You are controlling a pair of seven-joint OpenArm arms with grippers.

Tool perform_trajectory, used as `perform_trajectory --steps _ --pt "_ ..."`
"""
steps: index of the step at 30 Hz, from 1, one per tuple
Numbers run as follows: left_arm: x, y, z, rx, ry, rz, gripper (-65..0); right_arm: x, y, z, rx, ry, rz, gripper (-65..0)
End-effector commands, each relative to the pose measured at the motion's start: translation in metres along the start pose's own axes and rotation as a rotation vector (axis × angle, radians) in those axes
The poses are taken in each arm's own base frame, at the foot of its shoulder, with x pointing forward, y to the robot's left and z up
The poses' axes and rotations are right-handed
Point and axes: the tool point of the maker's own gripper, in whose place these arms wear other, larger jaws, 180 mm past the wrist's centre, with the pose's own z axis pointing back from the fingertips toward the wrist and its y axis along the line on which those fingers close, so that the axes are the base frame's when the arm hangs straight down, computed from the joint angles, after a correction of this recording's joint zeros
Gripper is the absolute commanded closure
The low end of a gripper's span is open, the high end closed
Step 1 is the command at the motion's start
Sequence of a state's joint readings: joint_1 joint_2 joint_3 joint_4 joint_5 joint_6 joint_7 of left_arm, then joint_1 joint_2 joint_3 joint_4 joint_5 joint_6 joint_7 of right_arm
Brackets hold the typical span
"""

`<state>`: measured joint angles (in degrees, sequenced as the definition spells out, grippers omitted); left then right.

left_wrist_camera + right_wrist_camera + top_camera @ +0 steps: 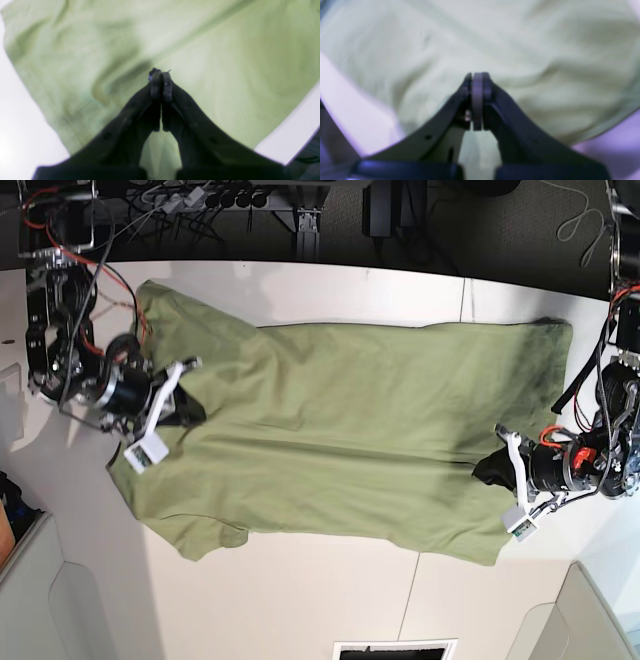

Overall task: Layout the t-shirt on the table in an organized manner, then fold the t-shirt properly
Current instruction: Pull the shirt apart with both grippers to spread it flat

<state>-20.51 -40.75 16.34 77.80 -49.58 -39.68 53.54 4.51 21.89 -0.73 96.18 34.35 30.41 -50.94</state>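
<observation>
The olive-green t-shirt (340,430) lies spread lengthwise across the white table (300,600), with a sleeve at the near left and some wrinkles. My left gripper (487,468) is at the shirt's right end near the hem. In the left wrist view it (161,75) is shut, with creases in the t-shirt (225,62) running to its tips. My right gripper (192,408) is at the shirt's left end near the collar. In the right wrist view it (478,77) is shut, with folds of the t-shirt (520,50) meeting at its tips. Bare table shows in both wrist views (15,125) (350,107).
A thin dark seam (466,300) crosses the table. Cables and electronics (60,240) crowd the far left corner. Grey bins stand at the near left (60,600) and near right (590,620). A dark slot (395,648) sits at the near edge.
</observation>
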Motion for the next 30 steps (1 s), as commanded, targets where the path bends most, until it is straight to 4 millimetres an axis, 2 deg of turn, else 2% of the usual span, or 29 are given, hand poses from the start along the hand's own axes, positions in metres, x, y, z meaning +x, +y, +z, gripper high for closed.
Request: perform_trajectory --steps 1,5,9,14,18,23,27,30 --pt "0.008 0.0 0.011 0.005 -0.027 -0.031 -3.1 0.009 0.006 0.01 0.011 -0.044 0.029 0.0" --pt "-0.031 -0.026 0.01 -0.035 0.049 -0.061 -3.1 -0.03 0.036 0.026 0.044 0.017 0.053 0.0" --pt "-0.07 -0.048 0.001 -0.077 0.115 -0.038 -3.1 -0.064 0.047 0.03 0.024 0.081 0.065 0.0" --pt "-0.106 -0.05 -0.01 -0.038 0.18 -0.061 -3.1 -0.107 0.051 0.033 0.015 0.191 0.041 0.0" --pt "-0.124 -0.047 -0.015 -0.027 0.226 -0.035 -3.1 -0.132 0.067 0.041 0.057 0.242 0.015 0.0" --pt "-0.135 -0.041 -0.016 -0.012 0.248 0.002 -3.1 -0.134 0.085 0.053 0.107 0.218 0.02 0.0" --pt "-0.136 -0.04 -0.016 -0.005 0.256 -0.004 -3.1 -0.111 0.088 0.057 0.099 0.157 0.071 0.0" --pt "-0.135 -0.037 -0.016 0.014 0.252 0.012 -3.1 -0.096 0.078 0.058 0.06 0.108 0.088 0.0"
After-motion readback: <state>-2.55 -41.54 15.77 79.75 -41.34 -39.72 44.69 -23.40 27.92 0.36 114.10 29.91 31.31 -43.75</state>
